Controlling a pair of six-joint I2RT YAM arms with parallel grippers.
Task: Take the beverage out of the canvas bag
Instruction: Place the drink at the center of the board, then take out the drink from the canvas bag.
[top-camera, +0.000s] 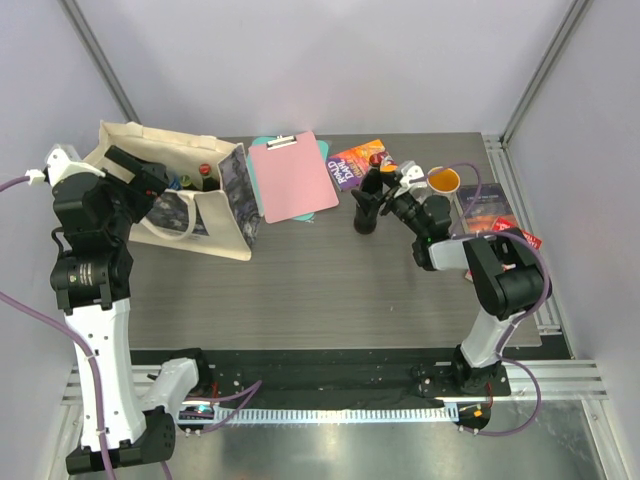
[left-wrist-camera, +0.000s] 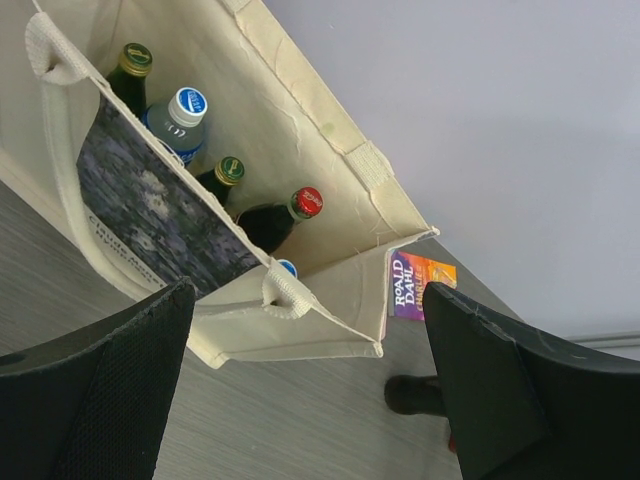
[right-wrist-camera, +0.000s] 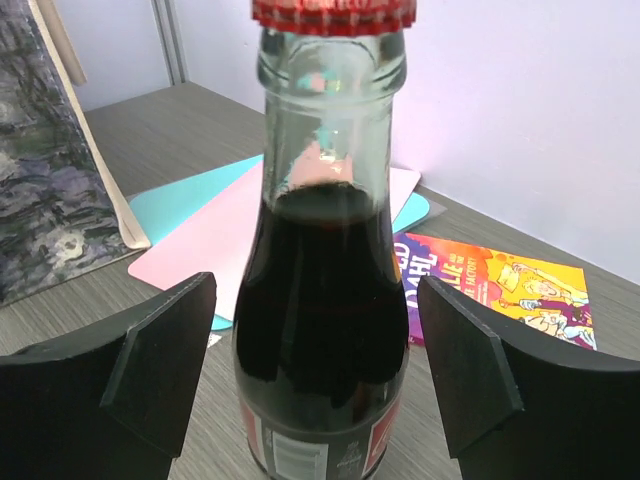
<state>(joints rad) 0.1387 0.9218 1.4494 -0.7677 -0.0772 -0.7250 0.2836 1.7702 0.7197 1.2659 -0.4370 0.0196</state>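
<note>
The right claw (right-wrist-camera: 320, 385) stood with its fingers (right-wrist-camera: 130, 370) apart, one on each side of the cola bottle (right-wrist-camera: 320, 300). Daylight showed on both flanks, so nothing was clamped. The bottle stood upright on the worktop (top-camera: 330, 290) directly between those fingers, well clear of the canvas bag (top-camera: 215, 220), which sat far off to that claw's left.

I judged this to be the letting-go step, with the beverage already out. Doing it well meant drawing the claw straight back along its own axis, level and with the fingers wide, so neither pad nudged the tall, narrow glass (a bottle like this tips readily).

Just ahead of the right claw lay the pink clipboard (right-wrist-camera: 200, 250) and the Roald Dahl book (right-wrist-camera: 500, 285), both flat and low, so they were no obstacle. An orange cup (top-camera: 443, 181) sat close behind it beside the wrist, and that was the edge to mind when retreating. The nearer side was bare worktop.

The left claw (left-wrist-camera: 305, 395) hung spread above the bag's mouth, holding nothing. Below it, inside the bag, stood a red-capped bottle (left-wrist-camera: 305, 202), a blue-capped bottle (left-wrist-camera: 187, 105) and two green-capped ones (left-wrist-camera: 230, 170), crowded against the cloth wall and a handle loop (left-wrist-camera: 285, 290).
</note>
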